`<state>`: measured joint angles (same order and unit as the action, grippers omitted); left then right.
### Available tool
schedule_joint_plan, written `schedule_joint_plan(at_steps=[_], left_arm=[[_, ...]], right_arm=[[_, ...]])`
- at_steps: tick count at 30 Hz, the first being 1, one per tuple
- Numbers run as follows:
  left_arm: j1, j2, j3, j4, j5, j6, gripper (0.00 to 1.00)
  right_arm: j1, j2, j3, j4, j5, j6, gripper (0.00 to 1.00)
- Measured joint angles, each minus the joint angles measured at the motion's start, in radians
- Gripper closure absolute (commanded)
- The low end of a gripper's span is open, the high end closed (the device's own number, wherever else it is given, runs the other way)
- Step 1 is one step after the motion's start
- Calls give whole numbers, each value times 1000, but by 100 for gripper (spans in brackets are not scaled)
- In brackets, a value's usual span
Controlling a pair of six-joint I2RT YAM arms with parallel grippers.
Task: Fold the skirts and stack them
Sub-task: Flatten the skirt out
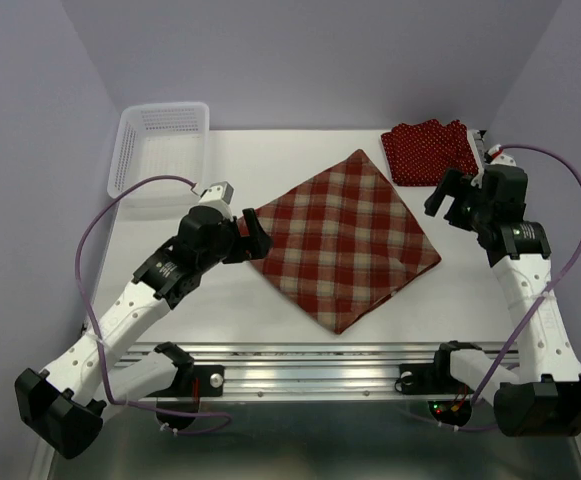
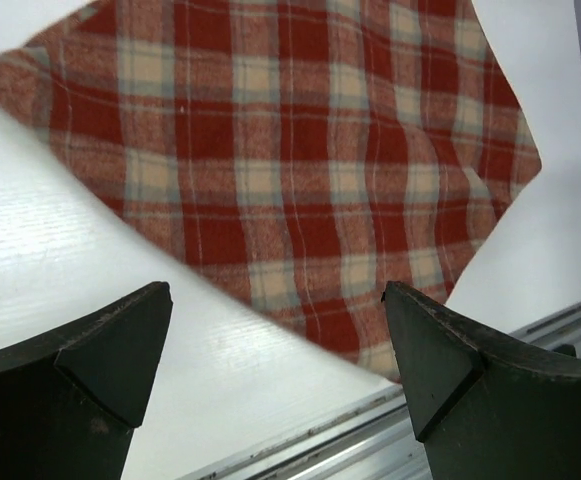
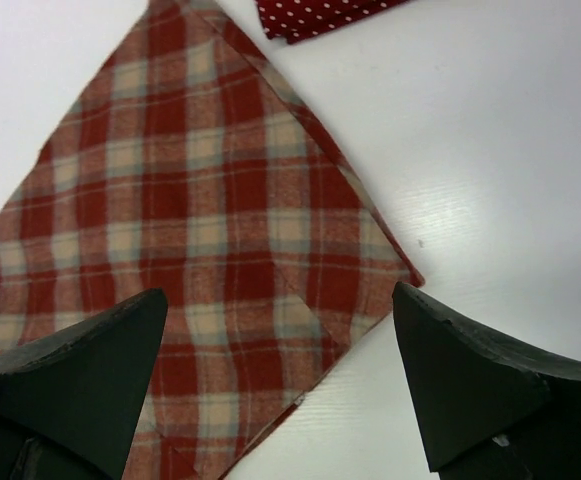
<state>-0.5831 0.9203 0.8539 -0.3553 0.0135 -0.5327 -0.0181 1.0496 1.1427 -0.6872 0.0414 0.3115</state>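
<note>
The red-and-cream plaid skirt (image 1: 348, 240) lies spread flat in a diamond shape at the table's middle; it also shows in the left wrist view (image 2: 300, 160) and the right wrist view (image 3: 190, 250). The dark red polka-dot skirts (image 1: 428, 152) lie folded in a pile at the back right; a corner shows in the right wrist view (image 3: 315, 18). My left gripper (image 1: 255, 237) is open and empty, above the plaid skirt's left corner. My right gripper (image 1: 450, 198) is open and empty, between the plaid skirt's right corner and the polka-dot pile.
A white plastic mesh basket (image 1: 160, 150) stands at the back left of the white table (image 1: 230, 300). A metal rail (image 1: 310, 365) runs along the table's near edge.
</note>
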Motion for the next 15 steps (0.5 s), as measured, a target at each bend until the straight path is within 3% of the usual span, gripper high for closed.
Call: schedule_joint_plan(at_steps=[5,11,15], left_arm=[[0,127,29,82,-59,3,1],[0,490,170,174,-105,29,1],[3,647,230,188,-149,35,1]], right_arm=[[0,-1,-64,47,-126,26,0],[0,214,-181,162,-248,63,0],[0,353,-224,187,-243,74,0]])
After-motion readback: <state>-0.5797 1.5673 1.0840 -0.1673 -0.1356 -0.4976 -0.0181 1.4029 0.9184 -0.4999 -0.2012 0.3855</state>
